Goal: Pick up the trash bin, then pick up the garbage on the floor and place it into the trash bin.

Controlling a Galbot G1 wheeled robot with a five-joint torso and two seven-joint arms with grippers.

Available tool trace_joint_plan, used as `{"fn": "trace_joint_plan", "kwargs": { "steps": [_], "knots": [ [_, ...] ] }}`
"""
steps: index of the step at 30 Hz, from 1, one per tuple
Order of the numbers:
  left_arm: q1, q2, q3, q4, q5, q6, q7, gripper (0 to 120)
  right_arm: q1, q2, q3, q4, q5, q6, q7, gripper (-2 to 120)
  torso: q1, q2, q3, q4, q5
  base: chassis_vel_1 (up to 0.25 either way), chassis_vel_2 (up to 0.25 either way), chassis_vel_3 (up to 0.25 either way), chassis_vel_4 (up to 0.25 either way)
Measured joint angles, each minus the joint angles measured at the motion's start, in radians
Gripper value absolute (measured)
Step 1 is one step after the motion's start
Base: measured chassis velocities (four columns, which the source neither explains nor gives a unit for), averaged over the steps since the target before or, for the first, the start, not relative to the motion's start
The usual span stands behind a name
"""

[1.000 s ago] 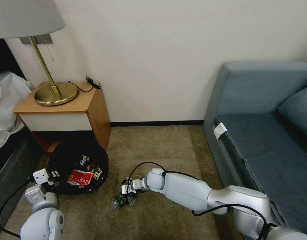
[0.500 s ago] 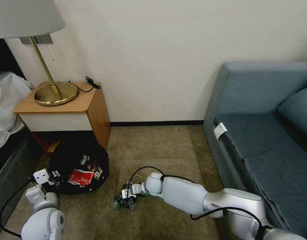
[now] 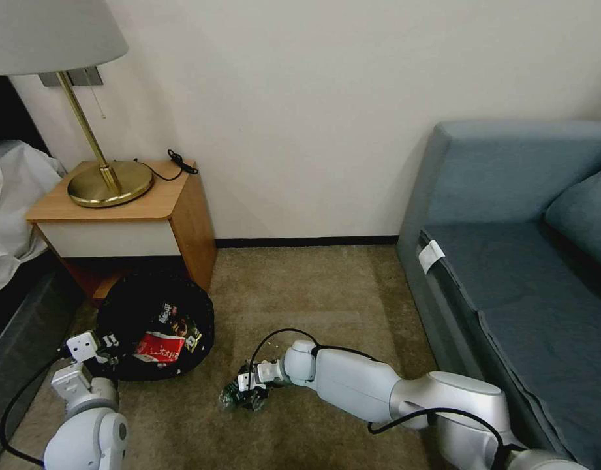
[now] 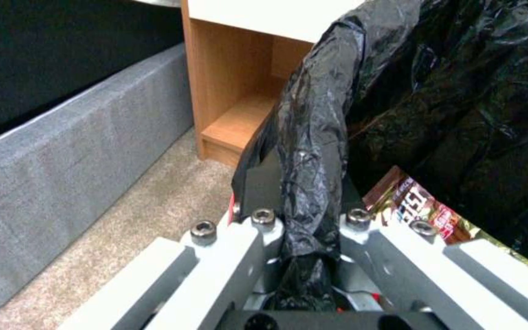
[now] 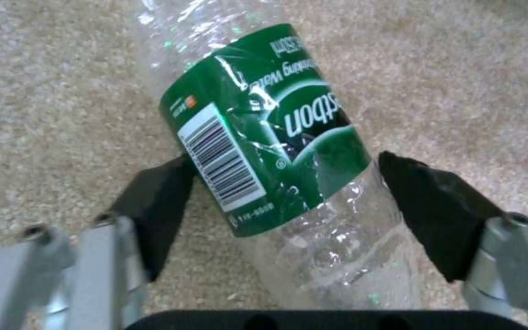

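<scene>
**Bottle between pads, bin held at rim**

Head view: right gripper (image 3: 248,390) low on the carpet (image 3: 326,294), bottle (image 3: 233,395) beneath it; bin (image 3: 155,325) by the left gripper (image 3: 98,352).

Left wrist: fingers clamped on the bin's bag-covered rim (image 4: 313,151).

Right wrist: pads (image 5: 435,211) spread, bottle (image 5: 276,151) between them, ungripped.

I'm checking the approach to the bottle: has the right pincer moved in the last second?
Yes. The right pincer has dropped lower toward the carpet, farther from the wooden nightstand, and now straddles the clear green-labelled plastic bottle, pads open.
</scene>
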Motion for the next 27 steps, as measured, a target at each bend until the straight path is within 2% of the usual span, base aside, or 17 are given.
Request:
{"fn": "trace_joint_plan", "kwargs": {
  "steps": [2,3,5,7,11,12,16,17,27],
  "knots": [
    [0.0,0.0,0.0,0.0,0.0,-0.001,0.0,4,0.0,-0.001,-0.001,0.0,0.0,0.001,0.0,70,0.0,0.0,0.0,0.0,0.0,0.0,0.0,0.0,0.0],
    [0.0,-0.001,0.0,0.0,0.001,-0.002,0.0,4,0.0,-0.003,-0.006,0.0,-0.005,0.002,-0.003,61,0.0,0.0,0.0,-0.0001,0.0,0.0,0.0,0.0,0.0],
    [0.0,-0.001,0.0,0.0,0.001,-0.002,0.0,4,0.0,-0.004,-0.006,0.0,-0.005,0.002,-0.004,60,0.0,0.0,0.0,-0.0001,0.0,0.0,0.0,0.0,0.0],
    [0.0,-0.002,0.0,0.001,0.001,-0.002,0.0,4,-0.001,-0.006,-0.006,0.005,-0.006,0.003,-0.004,48,0.0,0.0,0.0,0.0,0.0,0.0,0.0,0.0,0.0],
    [0.0,-0.002,0.001,0.001,0.002,-0.002,0.001,4,-0.001,-0.009,-0.006,0.009,-0.006,0.003,-0.005,39,0.0,0.0,0.0,0.0,0.0,0.0,0.0,0.0,0.0],
    [0.0,-0.002,0.001,0.001,0.002,-0.002,0.001,4,0.0,-0.012,-0.004,0.013,-0.005,0.003,-0.005,32,0.0,0.0,0.0,0.0,0.0001,0.0,0.0,0.0,0.0],
    [0.0,-0.001,0.001,0.001,0.002,-0.002,0.001,4,0.0,-0.017,0.004,0.018,-0.005,0.003,-0.006,28,0.0,0.0,0.0,0.0,0.0,0.0,0.0,0.0,0.0],
    [0.0,0.001,0.001,0.001,0.001,-0.002,0.002,4,0.003,-0.025,0.017,0.022,-0.005,0.003,-0.006,22,0.0,0.0,0.0,0.0,0.0,0.0,0.0,0.0,0.0],
    [0.001,0.012,0.001,0.011,0.0,-0.006,0.017,4,0.057,-0.085,0.149,0.046,-0.018,0.009,-0.026,22,0.0,0.0,0.0,-0.0001,0.0,0.0,0.0,0.0,0.0]
  ]
}}
